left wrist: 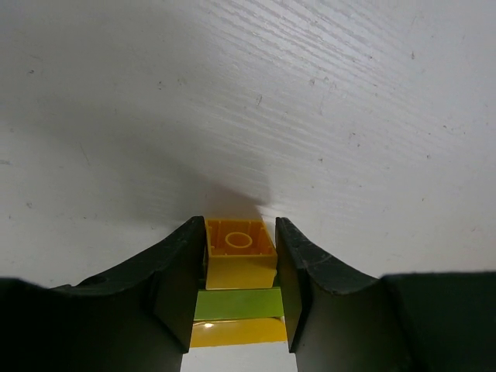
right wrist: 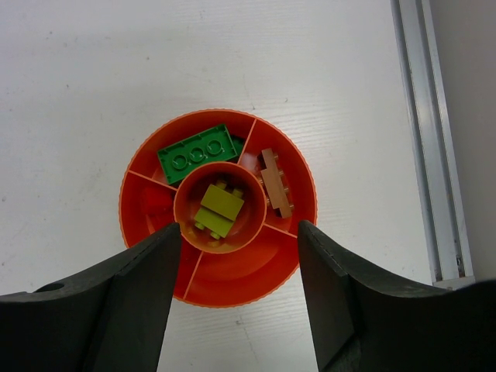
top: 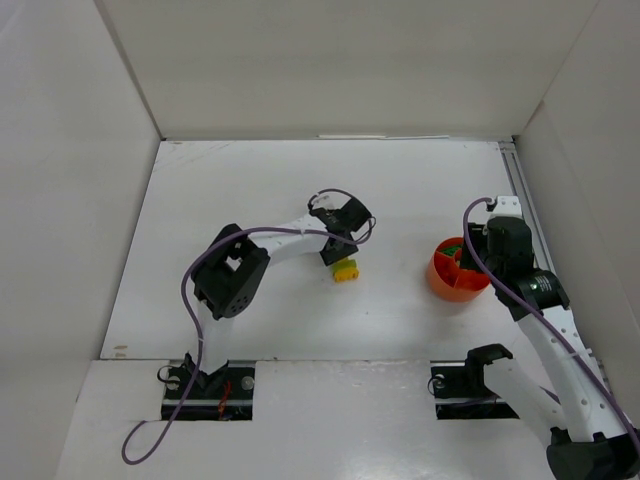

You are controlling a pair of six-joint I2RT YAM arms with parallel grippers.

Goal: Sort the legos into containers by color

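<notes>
1. Left gripper [left wrist: 239, 232]: its black fingers [left wrist: 174, 283] press both sides of a stack [left wrist: 239, 263] of bricks (yellow, lime, yellow), clamping it.
2. Right gripper [right wrist: 239, 226]: its jaws are spread wide and hold nothing, straight above the bowl [right wrist: 232, 298].
3. The orange bowl sits near the right edge of the table [top: 250, 200], well apart from the stack, which is near the middle.
4. Inside the bowl:
   - a dark green brick [right wrist: 198, 153] lies in the upper-left outer compartment
   - a brown brick [right wrist: 275, 182] lies in the right compartment
   - a lime brick [right wrist: 218, 209] lies in the centre cup
   - a red shape [right wrist: 155, 203] on the left is too dim to identify
</notes>
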